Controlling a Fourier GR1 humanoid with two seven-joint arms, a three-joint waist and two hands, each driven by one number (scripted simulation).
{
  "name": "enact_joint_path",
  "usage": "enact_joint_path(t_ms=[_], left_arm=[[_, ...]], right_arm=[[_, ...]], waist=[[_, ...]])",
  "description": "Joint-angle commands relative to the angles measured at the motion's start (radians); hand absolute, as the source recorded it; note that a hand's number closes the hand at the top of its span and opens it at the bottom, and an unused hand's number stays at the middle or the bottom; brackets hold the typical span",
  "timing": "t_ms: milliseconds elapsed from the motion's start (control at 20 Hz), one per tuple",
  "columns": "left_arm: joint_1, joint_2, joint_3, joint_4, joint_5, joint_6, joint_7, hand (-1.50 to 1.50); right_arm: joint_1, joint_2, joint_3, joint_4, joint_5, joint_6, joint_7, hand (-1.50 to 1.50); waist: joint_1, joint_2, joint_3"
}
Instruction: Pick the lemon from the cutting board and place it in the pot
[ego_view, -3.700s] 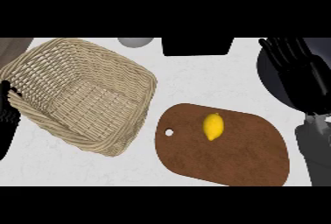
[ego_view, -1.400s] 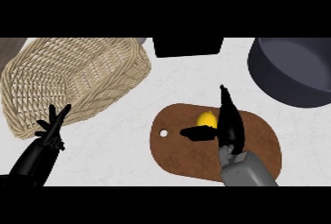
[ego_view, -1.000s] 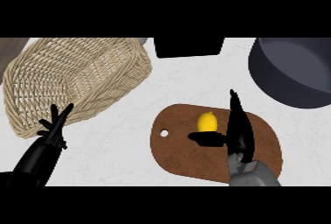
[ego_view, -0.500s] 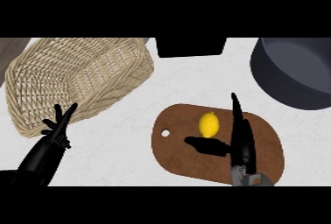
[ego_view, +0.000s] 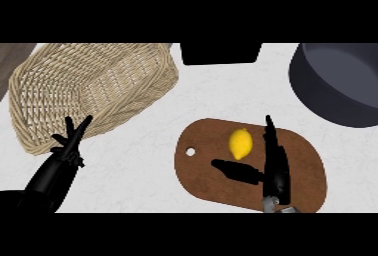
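Observation:
A yellow lemon (ego_view: 241, 144) lies on the brown cutting board (ego_view: 214, 180), toward its upper middle. My right hand (ego_view: 275, 165) hovers over the board just right of the lemon, open, its fingers straight and pointing up the view and its thumb stretched left below the lemon. There is a small gap between the hand and the fruit. The dark grey pot (ego_view: 339, 85) stands at the upper right, partly cut off by the view's edge. My left hand (ego_view: 68, 150) rests open at the lower left, fingers up, by the basket's edge.
A large wicker basket (ego_view: 88, 90) fills the upper left. A black object (ego_view: 220, 52) sits at the top centre. White counter (ego_view: 221, 95) lies between the board, the basket and the pot.
My right hand has drawn back toward the lower edge and shifted slightly right, so the lemon now shows whole. The left hand has barely moved.

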Motion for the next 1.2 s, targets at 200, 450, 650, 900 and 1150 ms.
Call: enact_joint_path(t_ms=[200, 450, 650, 900, 1150], left_arm=[[-0.045, -0.054, -0.063, 0.192, 0.012, -0.031, 0.068, 0.00], [-0.045, -0.061, -0.048, 0.229, 0.011, -0.037, 0.051, 0.00], [-0.045, -0.081, -0.063, 0.212, -0.004, -0.018, 0.073, 0.00], [-0.021, -0.061, -0.053, 0.210, 0.008, -0.046, 0.072, 0.00], [0.060, -0.039, -0.005, 0.090, 0.008, 0.001, 0.071, 0.00]], right_arm=[[-0.026, -0.050, 0.031, 0.173, 0.002, 0.042, -0.167, 1.50], [0.007, 0.004, -0.013, 0.208, -0.158, 0.016, -0.340, 1.50], [0.012, 0.004, -0.036, 0.214, -0.221, -0.001, -0.434, 1.50], [-0.023, 0.005, 0.022, 0.289, -0.145, -0.124, -0.546, 1.50], [0.082, -0.334, -0.281, 0.210, -0.380, 0.198, -0.700, 1.50]], waist=[[-0.002, 0.034, -0.031], [-0.007, 0.032, -0.029], [-0.008, 0.028, -0.029], [0.005, 0.029, -0.031], [-0.071, 0.027, -0.022]])
